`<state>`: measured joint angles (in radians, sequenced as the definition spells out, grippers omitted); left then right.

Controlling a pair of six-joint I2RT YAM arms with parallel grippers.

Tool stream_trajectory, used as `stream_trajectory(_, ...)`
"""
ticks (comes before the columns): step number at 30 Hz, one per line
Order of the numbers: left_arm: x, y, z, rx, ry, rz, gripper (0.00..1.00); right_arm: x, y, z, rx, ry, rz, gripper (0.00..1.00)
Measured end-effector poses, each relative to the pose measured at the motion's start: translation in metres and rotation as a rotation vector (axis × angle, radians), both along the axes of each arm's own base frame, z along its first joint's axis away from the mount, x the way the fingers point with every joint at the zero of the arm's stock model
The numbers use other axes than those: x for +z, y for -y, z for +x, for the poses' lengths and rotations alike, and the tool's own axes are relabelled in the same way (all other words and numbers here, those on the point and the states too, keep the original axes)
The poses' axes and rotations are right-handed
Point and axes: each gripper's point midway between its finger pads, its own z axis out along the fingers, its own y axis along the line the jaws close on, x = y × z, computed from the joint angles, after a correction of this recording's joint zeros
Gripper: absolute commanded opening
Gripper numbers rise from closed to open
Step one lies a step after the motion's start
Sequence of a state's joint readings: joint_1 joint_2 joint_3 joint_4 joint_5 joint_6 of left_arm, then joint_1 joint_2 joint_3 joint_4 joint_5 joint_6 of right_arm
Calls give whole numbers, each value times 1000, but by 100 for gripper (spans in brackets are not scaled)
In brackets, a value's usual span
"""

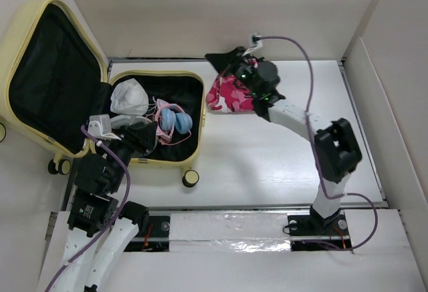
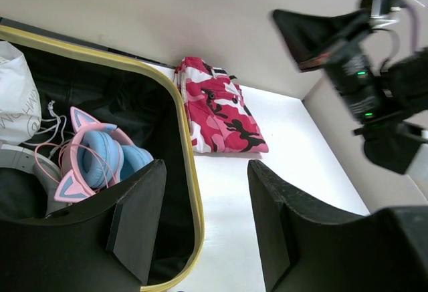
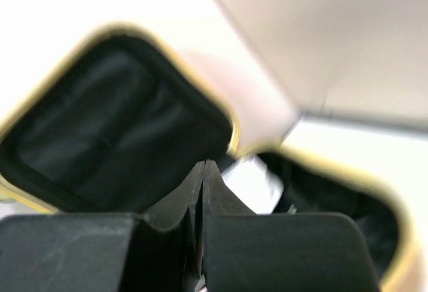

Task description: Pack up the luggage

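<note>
1. I see the luggage [image 1: 202,115] lying open at the desk's far-left corner, with its lid swung out to the left.
2. Pink-and-blue headphones [image 1: 175,121] and a white bag [image 1: 128,97] lie inside.
3. My left gripper [image 2: 206,192] is spread above its open base.
4. My right gripper [image 3: 203,172] is pressed together above the pink camo garment [image 1: 227,95] beside the luggage.

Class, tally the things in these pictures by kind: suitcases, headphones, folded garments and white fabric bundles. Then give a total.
Suitcases: 1, the luggage
Headphones: 1, the pink-and-blue headphones
Folded garments: 1, the pink camouflage garment
White bundles: 1, the white bundle
Total: 4
</note>
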<state>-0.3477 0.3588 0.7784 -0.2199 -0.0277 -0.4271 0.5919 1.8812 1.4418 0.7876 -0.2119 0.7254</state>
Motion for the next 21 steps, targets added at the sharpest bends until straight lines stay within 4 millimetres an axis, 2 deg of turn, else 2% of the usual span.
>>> stream_trajectory(1, 0, 0, 0, -2, -1, 0, 47, 13, 24, 2, -34, 33, 9, 0)
stream_trajectory(3, -1, 1, 2, -4, -5, 2, 44, 18, 63, 9, -104, 58, 2, 0)
stream_trajectory(5, -2, 3, 3, -11, -7, 4, 38, -8, 102, 27, -196, 0, -43, 0)
stream_trajectory(6, -3, 4, 3, -17, -10, 5, 36, -30, 121, 37, -250, -52, -69, 5)
stream_trajectory(8, -3, 6, 3, -27, -11, 5, 27, -87, 157, 52, -355, -199, -132, 46)
stream_trajectory(9, -4, 7, 3, -30, -11, 8, 25, -122, 179, 56, -405, -284, -161, 46)
stream_trajectory(10, -4, 7, 3, -34, -11, 9, 19, -153, 200, 57, -455, -363, -200, 58)
stream_trajectory(11, -6, 8, 3, -40, -13, 11, 17, -182, 220, 58, -500, -444, -228, 62)
stream_trajectory(13, -8, 11, 4, -50, -18, 16, 10, -225, 254, 62, -581, -566, -276, 69)
stream_trajectory(15, -9, 13, 5, -58, -24, 20, 7, -256, 280, 64, -634, -656, -310, 70)
stream_trajectory(17, -11, 14, 7, -63, -31, 24, 4, -277, 296, 69, -659, -723, -335, 70)
stream_trajectory(18, -11, 14, 7, -65, -34, 25, 4, -285, 297, 74, -651, -744, -344, 72)
stream_trajectory(21, -14, 16, 9, -70, -43, 29, 0, -302, 293, 82, -610, -787, -367, 66)
